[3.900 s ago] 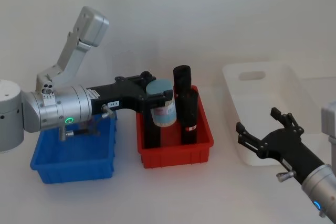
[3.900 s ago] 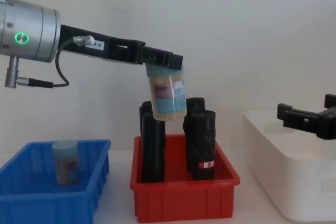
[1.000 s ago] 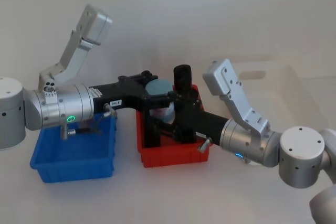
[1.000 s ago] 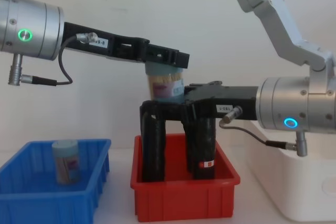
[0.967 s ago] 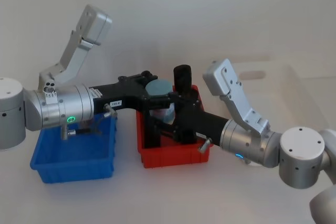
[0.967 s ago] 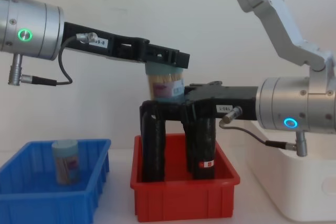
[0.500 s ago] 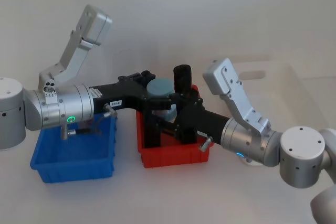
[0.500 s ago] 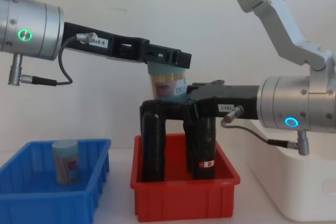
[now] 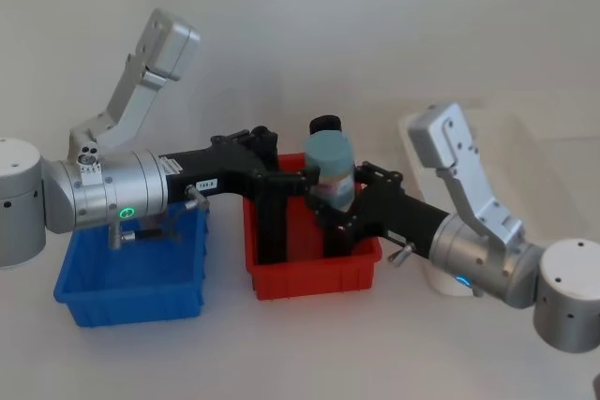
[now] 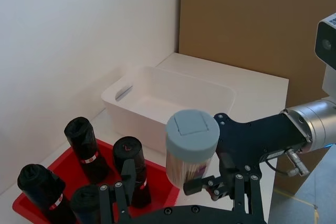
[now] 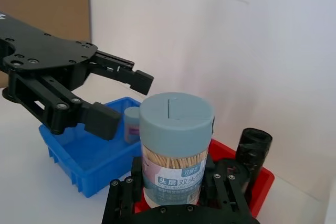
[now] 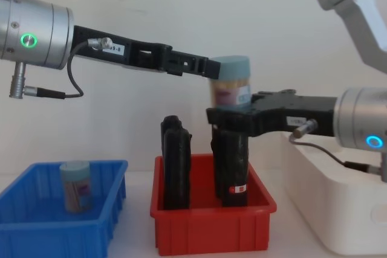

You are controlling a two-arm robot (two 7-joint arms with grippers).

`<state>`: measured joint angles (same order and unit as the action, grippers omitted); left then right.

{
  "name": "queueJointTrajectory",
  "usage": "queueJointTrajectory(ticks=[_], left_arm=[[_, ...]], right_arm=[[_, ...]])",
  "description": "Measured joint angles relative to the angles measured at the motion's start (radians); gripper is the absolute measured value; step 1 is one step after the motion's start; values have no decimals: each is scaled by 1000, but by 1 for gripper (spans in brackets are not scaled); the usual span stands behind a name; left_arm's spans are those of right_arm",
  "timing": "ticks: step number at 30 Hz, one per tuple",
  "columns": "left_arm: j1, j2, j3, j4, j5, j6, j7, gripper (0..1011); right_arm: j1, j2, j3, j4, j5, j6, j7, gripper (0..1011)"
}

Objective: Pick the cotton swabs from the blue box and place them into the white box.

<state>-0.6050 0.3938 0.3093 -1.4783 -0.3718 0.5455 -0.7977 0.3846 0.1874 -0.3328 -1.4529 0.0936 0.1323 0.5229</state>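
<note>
Legible text: one item only.

- Raised cotton swabs jar (image 11: 177, 150): the label (image 11: 173, 174) has a blue band with white Chinese characters. The large ones appear to read 双头. The small line above them is too fine to read. The pinkish part of the label in the chest view shows no readable print.
- White tag (image 12: 110, 48) on the left arm (image 12: 36, 31): dark characters, illegible.
- Red-and-white bands (image 10: 90, 157) on the black rolls (image 10: 81, 135): print too small to read.
- Second jar (image 12: 77, 185) in the blue box (image 12: 36, 234): label illegible.
</note>
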Motion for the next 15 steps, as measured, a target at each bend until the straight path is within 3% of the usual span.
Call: queueJointTrajectory(ticks=[15], left_arm=[[0, 0, 0, 0, 0, 0, 0, 1004]], right_arm=[[-96, 96, 75, -89, 118, 0, -143, 652]])
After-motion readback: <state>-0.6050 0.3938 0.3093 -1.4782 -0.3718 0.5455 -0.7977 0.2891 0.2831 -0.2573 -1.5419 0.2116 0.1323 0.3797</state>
